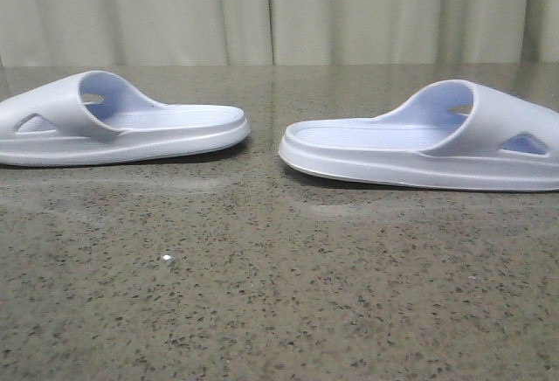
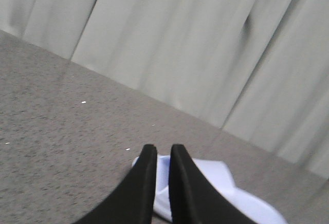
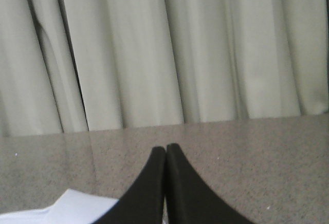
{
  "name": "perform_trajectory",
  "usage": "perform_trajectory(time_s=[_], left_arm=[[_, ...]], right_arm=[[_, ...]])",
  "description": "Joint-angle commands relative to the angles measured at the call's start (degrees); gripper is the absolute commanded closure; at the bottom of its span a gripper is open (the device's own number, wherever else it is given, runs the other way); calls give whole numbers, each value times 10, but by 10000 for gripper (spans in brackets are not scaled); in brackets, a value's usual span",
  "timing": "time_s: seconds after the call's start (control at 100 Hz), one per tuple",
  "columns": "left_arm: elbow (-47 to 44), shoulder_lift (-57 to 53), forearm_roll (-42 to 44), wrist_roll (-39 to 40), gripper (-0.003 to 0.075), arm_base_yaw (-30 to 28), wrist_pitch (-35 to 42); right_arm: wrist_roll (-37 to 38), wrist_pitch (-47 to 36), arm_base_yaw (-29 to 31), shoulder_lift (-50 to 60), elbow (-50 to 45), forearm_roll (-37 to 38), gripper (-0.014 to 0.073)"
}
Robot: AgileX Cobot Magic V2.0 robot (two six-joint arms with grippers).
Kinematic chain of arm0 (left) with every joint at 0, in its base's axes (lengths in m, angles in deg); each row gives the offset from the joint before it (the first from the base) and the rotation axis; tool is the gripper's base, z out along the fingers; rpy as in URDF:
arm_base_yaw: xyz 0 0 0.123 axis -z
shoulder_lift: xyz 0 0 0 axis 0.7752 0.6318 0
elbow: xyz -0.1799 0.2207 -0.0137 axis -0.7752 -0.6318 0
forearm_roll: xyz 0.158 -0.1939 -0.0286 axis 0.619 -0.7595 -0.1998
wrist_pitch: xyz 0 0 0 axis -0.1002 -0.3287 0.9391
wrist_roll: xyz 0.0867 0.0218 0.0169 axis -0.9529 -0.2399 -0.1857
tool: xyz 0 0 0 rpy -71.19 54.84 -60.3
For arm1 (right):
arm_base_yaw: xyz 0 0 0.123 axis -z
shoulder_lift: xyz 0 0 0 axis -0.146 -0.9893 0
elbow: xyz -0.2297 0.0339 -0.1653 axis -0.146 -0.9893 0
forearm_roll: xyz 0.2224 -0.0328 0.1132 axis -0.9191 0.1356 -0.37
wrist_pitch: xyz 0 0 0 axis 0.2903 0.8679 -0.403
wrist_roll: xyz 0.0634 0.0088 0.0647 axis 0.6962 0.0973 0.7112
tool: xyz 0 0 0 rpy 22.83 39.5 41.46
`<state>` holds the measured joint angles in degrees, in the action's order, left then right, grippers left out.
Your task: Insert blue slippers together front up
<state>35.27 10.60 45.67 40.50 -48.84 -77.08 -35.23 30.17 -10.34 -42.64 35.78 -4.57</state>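
Front view: two blue slippers (image 1: pixel 122 123) (image 1: pixel 428 141) lie apart; left gripper (image 2: pixel 163 152) barely parted, right gripper (image 3: pixel 165 149) closed, both empty.

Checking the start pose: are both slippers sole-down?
Yes. The left slipper and right slipper both lie flat on the table, straps up.

A speckled grey-brown stone-look table (image 1: pixel 279 294) fills the lower part of the front view, its surface flecked with dark and pale grains and faintly glossy toward the far edge. One tiny white speck (image 1: pixel 167 260) lies on it. Behind the table hangs a pale, pleated curtain (image 1: pixel 279 10) in vertical folds.
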Motion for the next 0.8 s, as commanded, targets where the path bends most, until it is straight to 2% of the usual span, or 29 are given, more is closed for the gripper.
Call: perform_trajectory(time_s=[0.0,0.21,0.41,0.52,0.68,0.79], left_arm=[[73,38,-51,6,705,-1,-11],[219,175,-52,6,705,-1,-115],[346,289,-47,2,705,-1,-212],[361,319,-47,2,704,-1,-212],[361,341,-47,2,699,-1,-218],[361,348,-47,2,640,-1,-219]], right_arm=[[1,10,4,-15,64,-1,672],[1,61,4,-100,166,-11,672],[1,168,4,-192,274,-94,672],[1,210,4,-227,296,-110,672],[1,215,4,-249,296,-122,671],[1,213,4,-256,296,-132,655]])
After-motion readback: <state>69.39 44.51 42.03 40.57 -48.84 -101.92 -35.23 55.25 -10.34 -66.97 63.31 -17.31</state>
